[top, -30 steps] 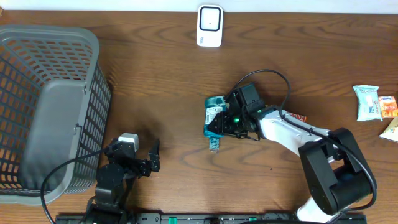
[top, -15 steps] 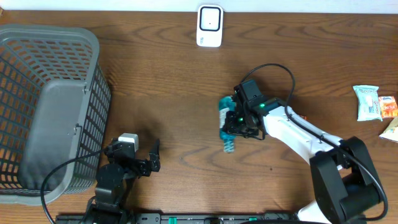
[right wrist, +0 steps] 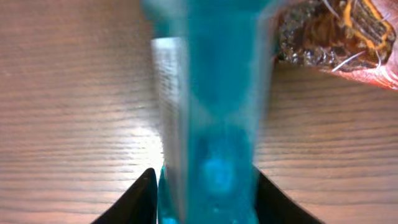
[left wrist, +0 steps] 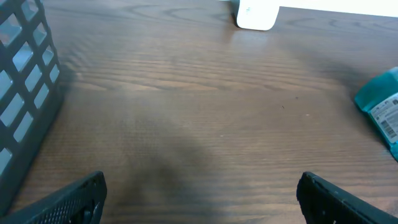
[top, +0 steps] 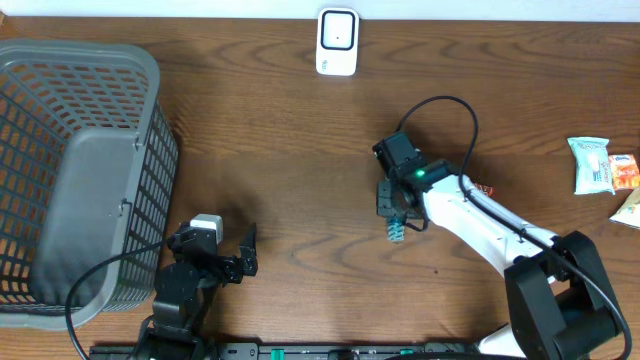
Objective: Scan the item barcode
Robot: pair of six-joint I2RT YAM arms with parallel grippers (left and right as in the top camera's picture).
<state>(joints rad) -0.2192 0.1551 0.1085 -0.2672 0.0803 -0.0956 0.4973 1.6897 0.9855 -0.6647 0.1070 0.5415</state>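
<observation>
The item is being shown in translucent teal, its label in white with black bars. The table is being seen in brown wood grain, the basket in grey lattice, the scanner in white.

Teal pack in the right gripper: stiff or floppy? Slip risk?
Probably fairly stiff: the teal pack juts straight past the right gripper without drooping. Its smooth plastic face may slip in the narrow pinch.
</observation>
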